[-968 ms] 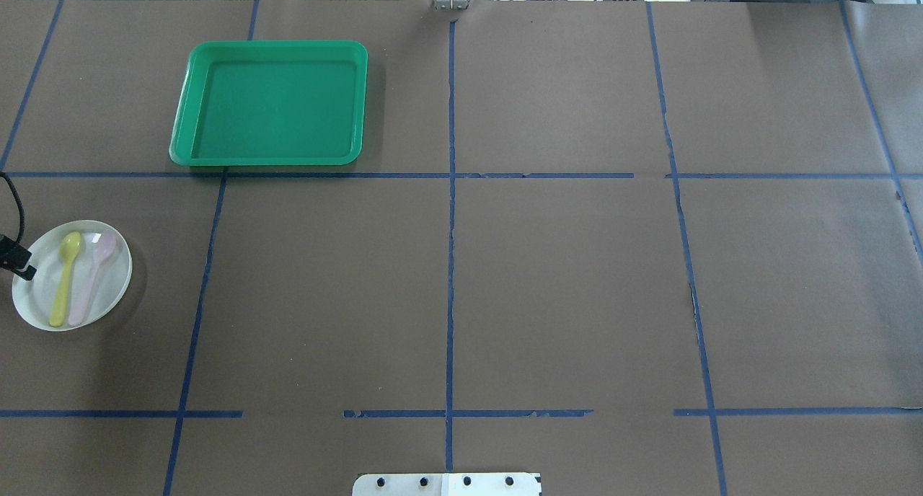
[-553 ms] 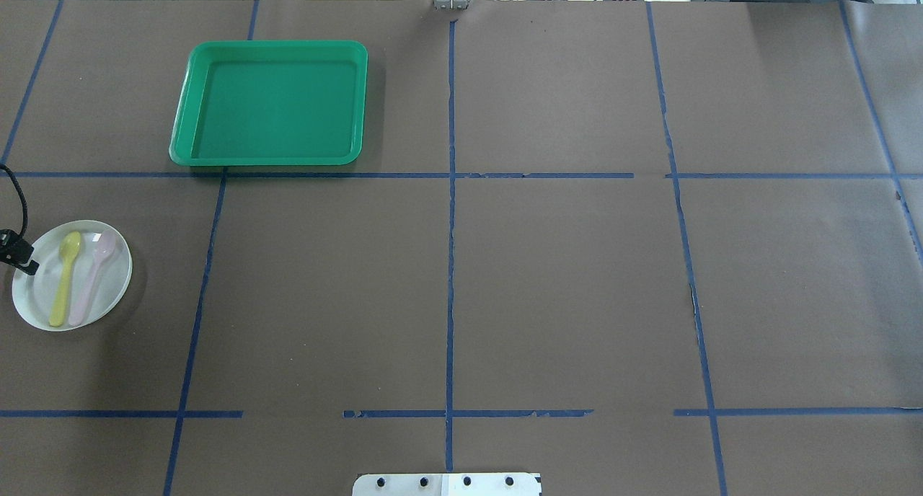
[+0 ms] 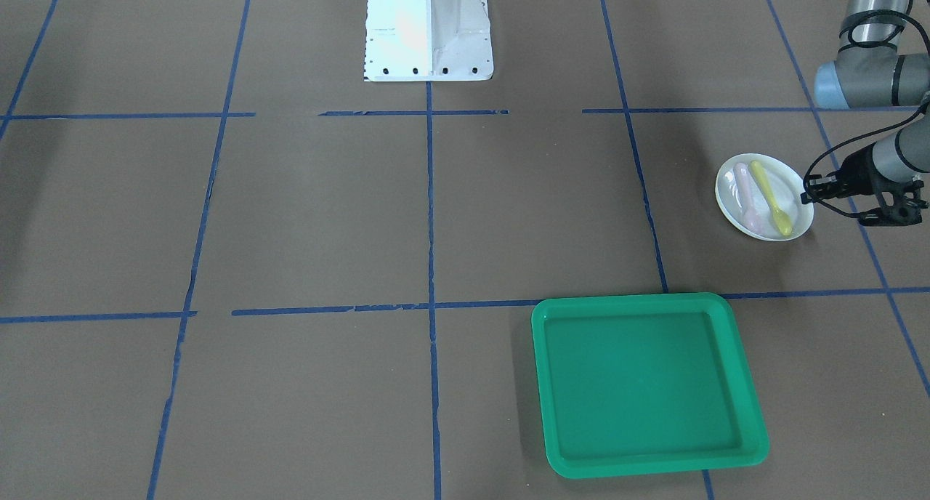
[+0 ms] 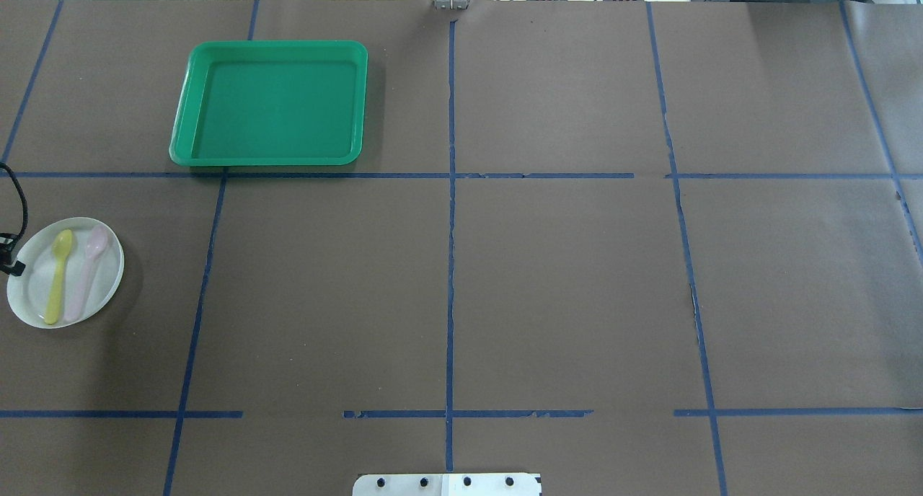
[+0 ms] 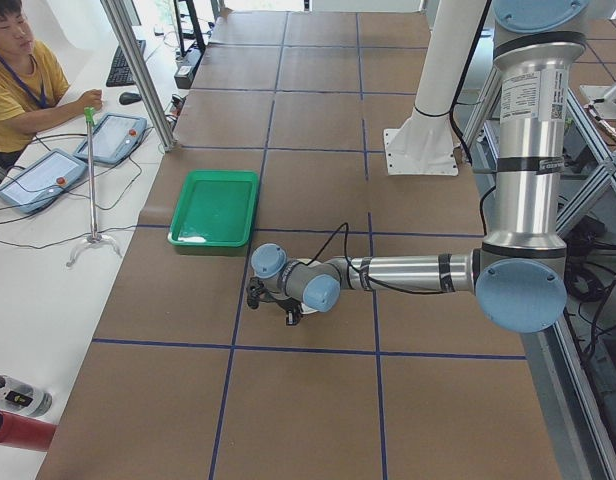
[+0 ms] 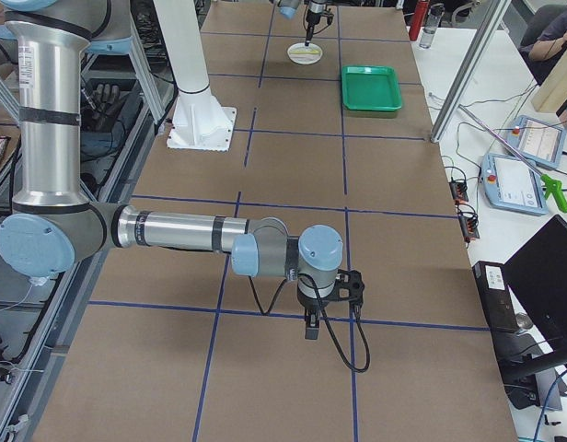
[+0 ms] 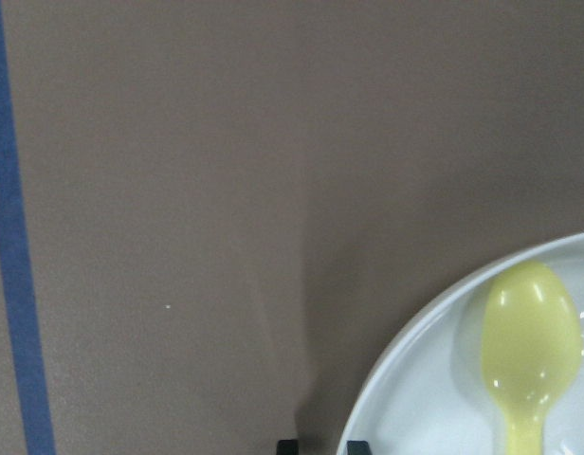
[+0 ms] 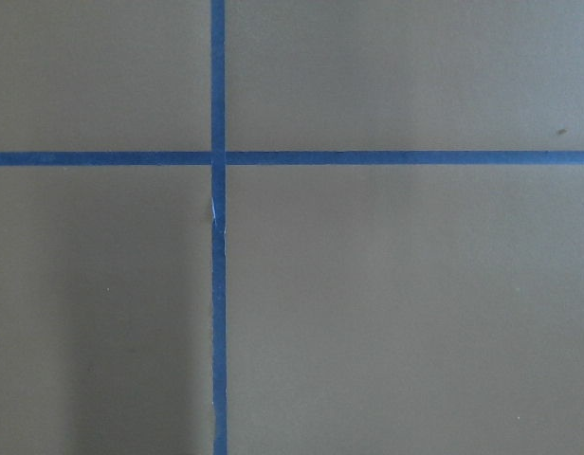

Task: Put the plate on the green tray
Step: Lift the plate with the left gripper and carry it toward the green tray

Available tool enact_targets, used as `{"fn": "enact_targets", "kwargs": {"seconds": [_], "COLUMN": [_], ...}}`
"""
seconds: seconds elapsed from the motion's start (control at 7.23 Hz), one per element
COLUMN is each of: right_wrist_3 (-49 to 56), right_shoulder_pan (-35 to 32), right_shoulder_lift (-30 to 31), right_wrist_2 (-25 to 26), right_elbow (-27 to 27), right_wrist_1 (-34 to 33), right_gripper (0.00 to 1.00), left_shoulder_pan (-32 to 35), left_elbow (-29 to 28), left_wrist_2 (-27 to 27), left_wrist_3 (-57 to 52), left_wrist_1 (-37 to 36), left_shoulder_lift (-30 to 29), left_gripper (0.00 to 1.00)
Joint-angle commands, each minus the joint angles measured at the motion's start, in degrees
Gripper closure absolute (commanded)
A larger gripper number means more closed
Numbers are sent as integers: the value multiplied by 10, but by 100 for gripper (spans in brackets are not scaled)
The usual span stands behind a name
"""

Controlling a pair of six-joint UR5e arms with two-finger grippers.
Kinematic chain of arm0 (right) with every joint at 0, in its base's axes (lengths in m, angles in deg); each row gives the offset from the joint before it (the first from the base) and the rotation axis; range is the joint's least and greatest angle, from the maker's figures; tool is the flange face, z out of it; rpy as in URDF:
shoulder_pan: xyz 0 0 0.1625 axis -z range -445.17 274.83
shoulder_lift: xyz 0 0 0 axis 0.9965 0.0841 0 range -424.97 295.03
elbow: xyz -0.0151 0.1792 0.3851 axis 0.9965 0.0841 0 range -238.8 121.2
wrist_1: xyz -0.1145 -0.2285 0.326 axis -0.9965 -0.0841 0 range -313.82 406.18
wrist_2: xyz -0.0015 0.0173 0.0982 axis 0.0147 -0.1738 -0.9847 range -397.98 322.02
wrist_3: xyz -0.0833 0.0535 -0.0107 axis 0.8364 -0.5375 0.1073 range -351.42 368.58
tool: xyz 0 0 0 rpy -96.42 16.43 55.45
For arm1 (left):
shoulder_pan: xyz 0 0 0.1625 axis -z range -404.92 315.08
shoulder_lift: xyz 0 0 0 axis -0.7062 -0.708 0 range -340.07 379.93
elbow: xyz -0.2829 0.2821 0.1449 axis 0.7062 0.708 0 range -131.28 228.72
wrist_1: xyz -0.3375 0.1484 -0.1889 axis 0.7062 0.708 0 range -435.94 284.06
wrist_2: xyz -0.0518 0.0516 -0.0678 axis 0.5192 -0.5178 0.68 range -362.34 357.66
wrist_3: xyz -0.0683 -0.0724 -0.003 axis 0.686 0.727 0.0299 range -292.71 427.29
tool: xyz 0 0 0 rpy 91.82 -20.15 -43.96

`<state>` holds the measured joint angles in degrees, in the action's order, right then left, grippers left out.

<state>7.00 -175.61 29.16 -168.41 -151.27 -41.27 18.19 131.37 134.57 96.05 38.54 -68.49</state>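
Observation:
The small white plate (image 4: 32, 294) lies at the table's left edge, with a yellow spoon (image 4: 58, 276) and a pink spoon (image 4: 85, 272) on it. My left gripper (image 4: 11, 267) is shut on the plate's outer rim. The front-facing view shows the left gripper (image 3: 808, 195) at the rim of the plate (image 3: 785, 180). The left wrist view shows its fingertips (image 7: 287, 445) on either side of the plate's rim (image 7: 415, 313). The green tray (image 4: 270, 103) stands empty, farther back and to the right of the plate. My right gripper (image 6: 311, 327) hangs well above bare table. I cannot tell whether it is open or shut.
The robot's white base (image 3: 429, 27) stands at the near middle edge. Blue tape lines (image 4: 451, 193) divide the brown table cover. An operator (image 5: 23, 70) and teach pendants (image 5: 38, 175) are beyond the far edge, behind the tray.
The plate with both spoons has shifted a little to the view's left and slightly back, together with my left gripper at its rim. The tray has not moved.

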Motion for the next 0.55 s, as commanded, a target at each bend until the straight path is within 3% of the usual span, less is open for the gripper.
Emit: {"fn": "enact_targets", "kwargs": {"seconds": [0.0,0.41], "right_wrist_3": [0,0], "right_shoulder_pan": [0,0], "right_shoulder_lift": [0,0], "right_wrist_2": [0,0], "right_elbow": [0,0], "right_wrist_1": [0,0], "right_gripper": [0,0], "left_shoulder_pan": [0,29], "left_elbow": [2,0], "left_wrist_2": [10,77], "left_wrist_3": [2,31], "left_wrist_1": [0,-1], "left_shoulder_lift": [1,-3], "left_gripper": [100,100]}}
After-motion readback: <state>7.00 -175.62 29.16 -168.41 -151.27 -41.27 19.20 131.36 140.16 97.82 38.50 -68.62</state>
